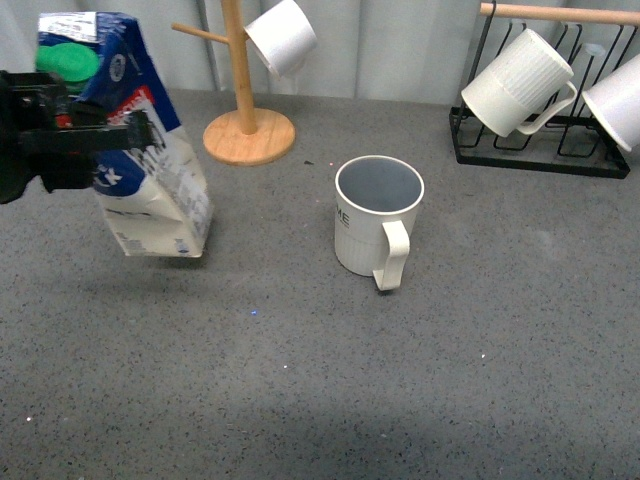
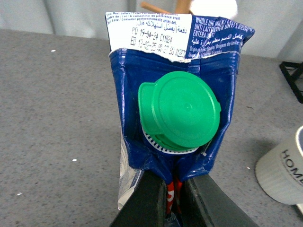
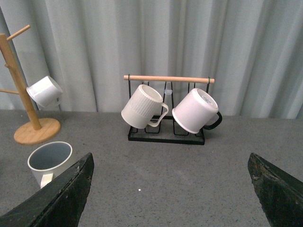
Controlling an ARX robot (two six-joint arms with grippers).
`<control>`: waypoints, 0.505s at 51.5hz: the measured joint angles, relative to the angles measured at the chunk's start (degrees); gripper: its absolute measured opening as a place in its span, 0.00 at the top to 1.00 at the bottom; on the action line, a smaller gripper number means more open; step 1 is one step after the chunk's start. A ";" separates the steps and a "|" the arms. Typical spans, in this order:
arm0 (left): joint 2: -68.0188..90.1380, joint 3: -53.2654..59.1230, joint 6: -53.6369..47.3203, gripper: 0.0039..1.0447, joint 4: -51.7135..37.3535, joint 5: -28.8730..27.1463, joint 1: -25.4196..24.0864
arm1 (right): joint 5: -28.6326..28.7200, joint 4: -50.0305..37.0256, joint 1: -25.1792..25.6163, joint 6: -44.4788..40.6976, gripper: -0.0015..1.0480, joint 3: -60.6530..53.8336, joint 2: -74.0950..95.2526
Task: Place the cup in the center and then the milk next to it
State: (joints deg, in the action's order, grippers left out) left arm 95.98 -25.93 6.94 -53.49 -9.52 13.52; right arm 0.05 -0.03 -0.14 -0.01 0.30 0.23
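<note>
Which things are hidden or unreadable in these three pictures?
- Front view: the left gripper covers part of the milk label.
- Left wrist view: the picture edge cuts off the cup and its lettering.
- Right wrist view: a finger of the right gripper hides the cup's base; the milk is absent.

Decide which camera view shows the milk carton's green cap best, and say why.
The left wrist view: the green cap fills the middle, facing the camera. The front view shows it small and partly hidden at the top of the milk carton. The right wrist view shows neither.
</note>
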 joint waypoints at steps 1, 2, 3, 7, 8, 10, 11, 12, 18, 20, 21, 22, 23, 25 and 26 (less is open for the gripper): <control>0.28 -0.33 0.28 0.95 0.00 -0.33 0.83 | 0.02 0.00 0.00 0.00 0.09 0.00 0.00; 0.63 -0.66 0.31 0.95 -0.02 -0.74 1.66 | 0.02 0.00 0.02 0.00 0.09 0.00 0.00; 1.25 -1.14 0.35 0.95 -0.22 -1.29 2.95 | 0.02 0.00 0.02 0.00 0.09 0.00 0.00; 3.15 -2.64 0.70 0.95 -0.33 -2.43 6.58 | 0.02 0.00 0.00 0.00 0.09 0.00 0.00; 3.39 -2.80 0.72 0.95 -0.33 -2.51 6.97 | 0.02 0.00 0.00 0.00 0.09 0.00 0.00; 4.24 -3.50 1.05 0.95 -0.33 -2.73 8.39 | 0.02 0.00 0.02 0.00 0.09 0.00 0.00; 4.85 -4.02 1.11 0.95 -0.33 -3.02 9.35 | 0.02 0.00 0.02 0.00 0.09 0.00 0.00; 5.31 -4.37 1.14 0.95 -0.33 -3.23 9.97 | 0.02 0.00 0.02 0.00 0.09 0.00 0.00; 6.97 -6.01 1.57 0.95 -0.35 -4.00 12.31 | 0.02 0.00 0.00 0.00 0.09 0.00 0.00; 7.69 -6.75 1.77 0.95 -0.42 -4.17 13.05 | 0.02 0.00 0.00 0.00 0.09 0.00 0.00; 8.00 -7.04 1.86 0.95 -0.44 -4.37 13.31 | 0.00 0.00 0.00 0.00 0.09 0.00 0.00; 8.48 -7.39 1.92 0.95 -0.46 -4.55 13.70 | 0.00 0.00 0.02 0.00 0.09 0.00 0.00; 8.76 -7.56 1.90 0.95 -0.50 -4.66 13.94 | 0.02 0.00 0.02 0.00 0.09 0.00 0.00; 9.31 -7.78 1.84 0.95 -0.57 -5.05 14.32 | 0.02 0.00 0.02 0.00 0.09 0.00 0.00; 9.66 -7.91 1.81 0.95 -0.57 -5.22 14.51 | 0.02 0.00 0.02 0.00 0.09 0.00 0.00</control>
State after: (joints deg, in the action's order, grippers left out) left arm 105.65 -33.85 8.75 -54.06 -14.74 28.03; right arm 0.08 -0.03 -0.12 -0.01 0.30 0.23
